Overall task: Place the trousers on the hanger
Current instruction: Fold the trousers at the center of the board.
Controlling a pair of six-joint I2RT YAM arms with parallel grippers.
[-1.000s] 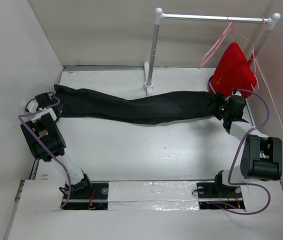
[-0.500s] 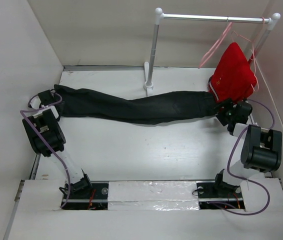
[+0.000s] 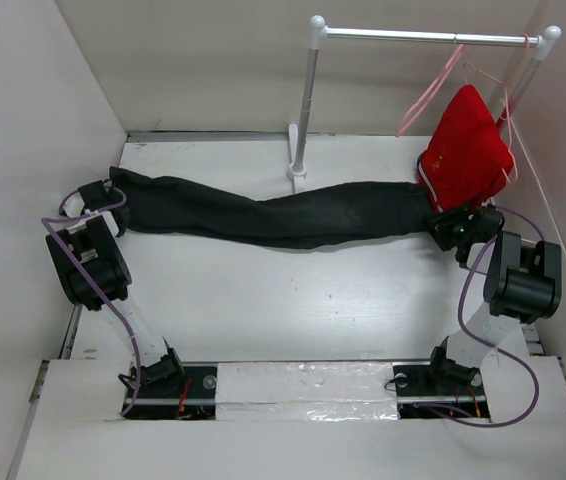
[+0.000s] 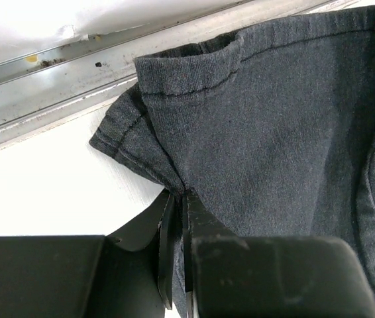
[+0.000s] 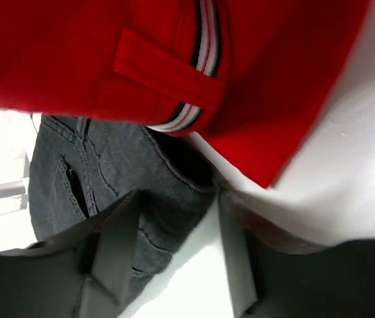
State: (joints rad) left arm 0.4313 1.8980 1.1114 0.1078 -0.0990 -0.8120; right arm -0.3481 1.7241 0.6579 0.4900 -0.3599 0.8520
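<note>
So, grabbing stage: trousers (image 3: 273, 212) lie across the table (image 3: 293, 300), left tool (image 4: 174, 202) pinching the hem, right tool (image 5: 177, 205) spread at the waist. Next: clamp, then lift toward the hanger (image 3: 433, 95) upper right.

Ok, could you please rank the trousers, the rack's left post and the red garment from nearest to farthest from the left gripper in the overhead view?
1. The trousers: left end pinched in the left gripper.
2. The rack's left post: centre back.
3. The red garment: far right, on the rack.
</note>
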